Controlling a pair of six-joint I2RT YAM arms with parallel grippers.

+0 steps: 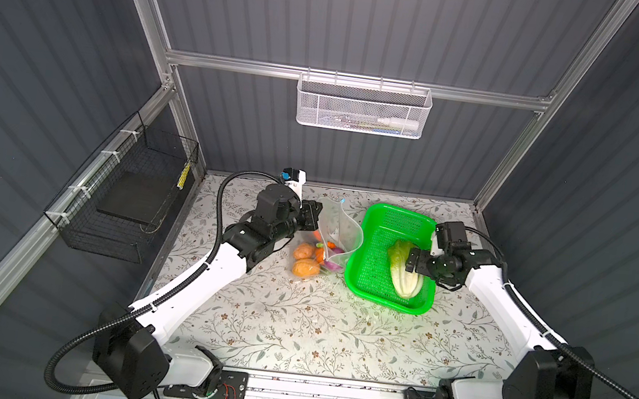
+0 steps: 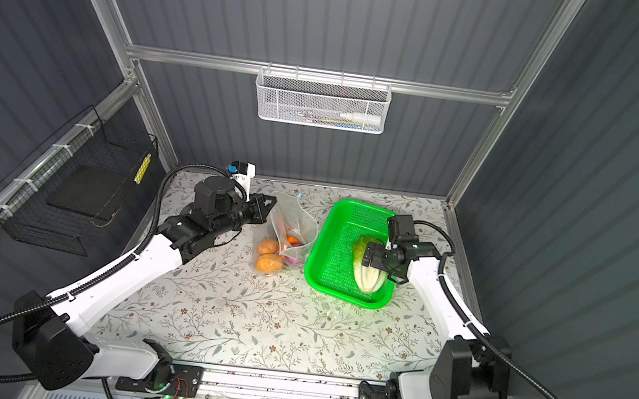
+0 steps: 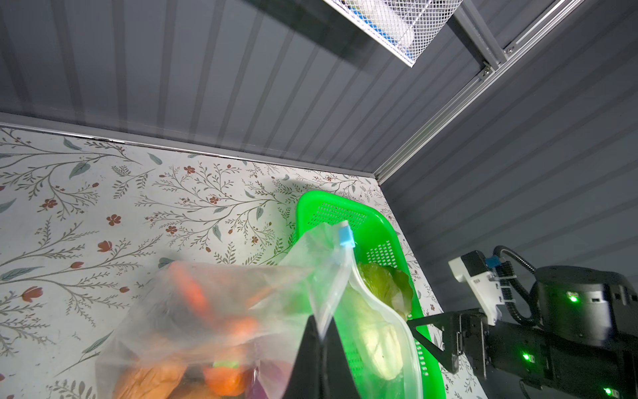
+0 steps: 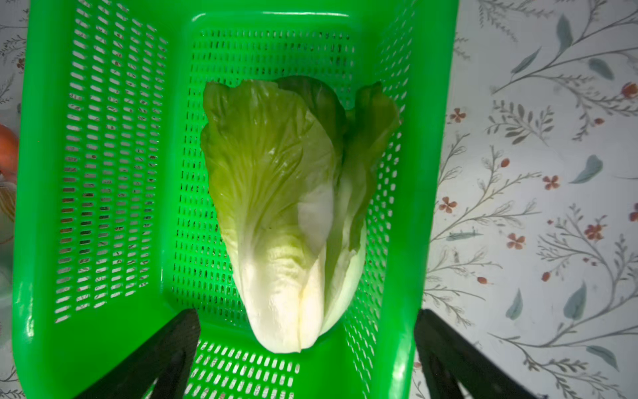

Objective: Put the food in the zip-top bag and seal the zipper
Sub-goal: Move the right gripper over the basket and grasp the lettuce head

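Note:
The zip-top bag (image 1: 341,228) stands mouth-up, left of the green basket (image 1: 366,232). My left gripper (image 1: 318,215) is shut on the bag's edge, and the left wrist view shows the film pinched between the black fingers (image 3: 310,349). The light-blue slider tab (image 3: 346,237) sits at the far end of the open zipper. Inside the bag lie two tan-orange lumps (image 1: 303,259), orange pieces (image 1: 320,253) and a purple onion (image 1: 335,265). The napa cabbage (image 4: 286,207) lies in the basket (image 4: 34,172). My right gripper (image 4: 307,314) hangs open over the cabbage's white stem end without touching it.
A white mesh basket (image 1: 363,105) hangs on the back wall and a black wire basket (image 1: 122,191) on the left wall. The floral tabletop (image 1: 293,323) stretches toward the front between the two arms.

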